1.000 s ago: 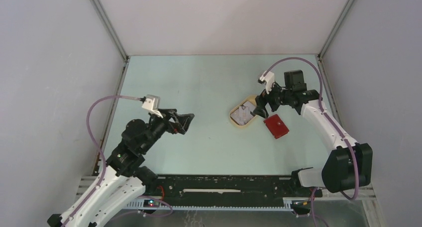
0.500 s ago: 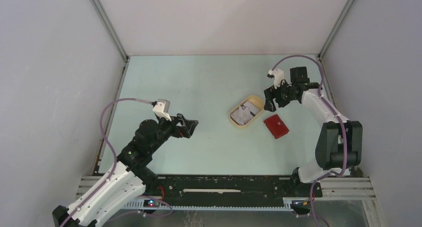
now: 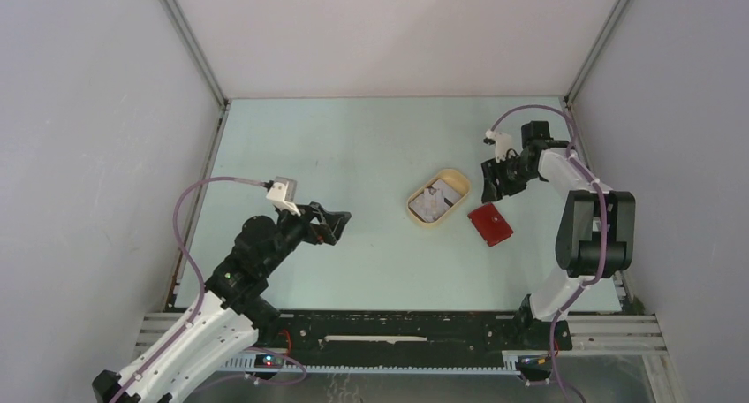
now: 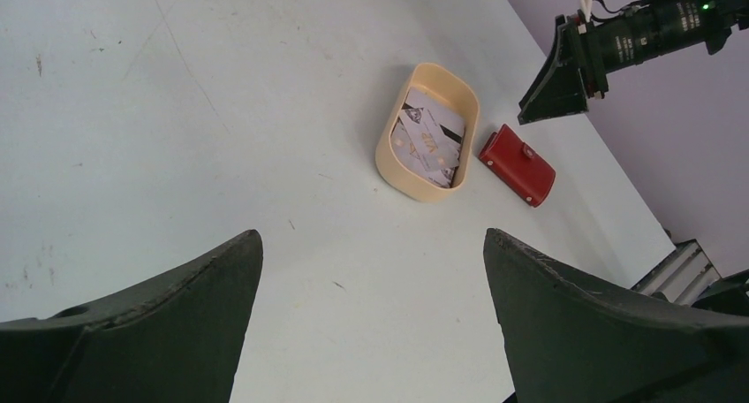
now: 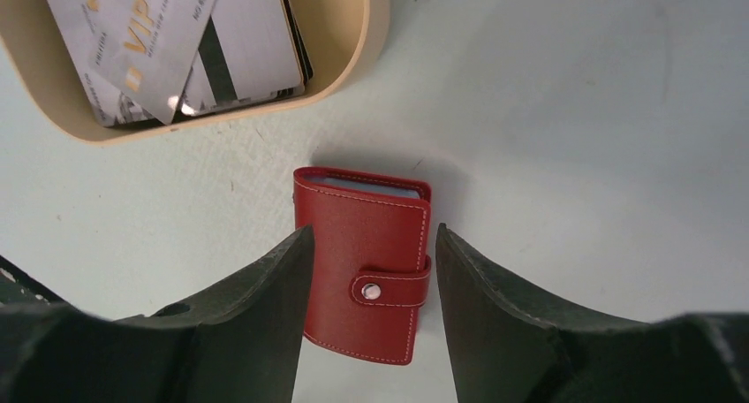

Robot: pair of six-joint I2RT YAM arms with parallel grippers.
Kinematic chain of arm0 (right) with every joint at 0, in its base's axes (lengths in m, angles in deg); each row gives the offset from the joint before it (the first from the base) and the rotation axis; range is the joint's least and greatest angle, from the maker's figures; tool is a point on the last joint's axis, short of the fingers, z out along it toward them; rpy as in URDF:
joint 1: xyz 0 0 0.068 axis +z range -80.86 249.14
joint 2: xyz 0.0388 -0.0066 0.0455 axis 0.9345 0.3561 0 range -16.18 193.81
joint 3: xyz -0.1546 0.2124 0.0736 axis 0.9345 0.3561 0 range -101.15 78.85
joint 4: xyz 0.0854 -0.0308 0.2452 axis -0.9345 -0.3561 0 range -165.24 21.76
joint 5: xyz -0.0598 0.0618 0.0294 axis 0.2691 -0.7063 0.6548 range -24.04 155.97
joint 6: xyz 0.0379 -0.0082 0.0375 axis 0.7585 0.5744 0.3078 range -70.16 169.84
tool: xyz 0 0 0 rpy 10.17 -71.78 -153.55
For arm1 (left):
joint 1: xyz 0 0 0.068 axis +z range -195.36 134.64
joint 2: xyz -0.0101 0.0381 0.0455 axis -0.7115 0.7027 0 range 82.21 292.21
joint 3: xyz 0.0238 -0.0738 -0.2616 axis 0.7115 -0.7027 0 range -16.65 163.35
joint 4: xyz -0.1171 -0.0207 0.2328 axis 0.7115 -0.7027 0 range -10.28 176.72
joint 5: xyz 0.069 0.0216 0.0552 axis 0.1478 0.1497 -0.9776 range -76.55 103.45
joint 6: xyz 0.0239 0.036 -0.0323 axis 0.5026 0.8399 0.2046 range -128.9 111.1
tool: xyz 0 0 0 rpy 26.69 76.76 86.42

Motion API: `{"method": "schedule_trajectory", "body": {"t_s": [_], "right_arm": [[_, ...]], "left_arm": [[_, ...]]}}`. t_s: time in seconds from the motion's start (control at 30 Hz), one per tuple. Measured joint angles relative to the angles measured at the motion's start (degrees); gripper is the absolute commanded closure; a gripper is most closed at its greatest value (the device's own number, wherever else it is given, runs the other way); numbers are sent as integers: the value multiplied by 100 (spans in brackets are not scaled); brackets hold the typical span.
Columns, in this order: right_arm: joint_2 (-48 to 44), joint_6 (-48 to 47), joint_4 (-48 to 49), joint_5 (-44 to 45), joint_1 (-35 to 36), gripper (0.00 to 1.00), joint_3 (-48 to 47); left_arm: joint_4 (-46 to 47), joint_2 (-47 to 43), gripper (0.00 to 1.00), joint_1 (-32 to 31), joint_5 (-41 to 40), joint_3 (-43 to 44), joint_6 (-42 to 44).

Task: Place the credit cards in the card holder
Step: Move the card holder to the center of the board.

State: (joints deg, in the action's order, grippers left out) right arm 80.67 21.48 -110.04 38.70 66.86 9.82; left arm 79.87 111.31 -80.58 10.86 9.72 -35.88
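Note:
The card holder [image 3: 489, 224] is a red wallet, snapped shut, lying flat right of the beige oval tray [image 3: 417, 214]. The credit cards [image 3: 433, 202] lie stacked inside the tray, whitish-grey, one with a dark stripe. My right gripper [image 3: 489, 187] is open and hangs above the wallet's far end. In the right wrist view the wallet [image 5: 366, 262] shows between my open right gripper [image 5: 371, 231] with the left finger overlapping its edge and barely a gap at the right, and the cards [image 5: 177, 41] are at top left. My left gripper [image 3: 340, 222] is open and empty, well left of the tray.
The left wrist view shows the tray [image 4: 384, 151], the cards [image 4: 428, 142], the wallet [image 4: 518, 165] and the right arm's gripper [image 4: 556, 80] beyond my open left gripper [image 4: 371, 235]. Grey walls enclose the table on three sides.
My right gripper has moved right from the tray's edge to above the wallet, and its arm has folded back. My left gripper has moved down a little.

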Motion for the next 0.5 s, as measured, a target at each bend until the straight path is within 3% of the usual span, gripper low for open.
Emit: {"method": "schedule_trajectory", "body": {"t_s": [0.5], "right_arm": [[531,-74,-396,525,50,31,-9]], "left_arm": [[33,11,0,0,31,-39,-2]]}}
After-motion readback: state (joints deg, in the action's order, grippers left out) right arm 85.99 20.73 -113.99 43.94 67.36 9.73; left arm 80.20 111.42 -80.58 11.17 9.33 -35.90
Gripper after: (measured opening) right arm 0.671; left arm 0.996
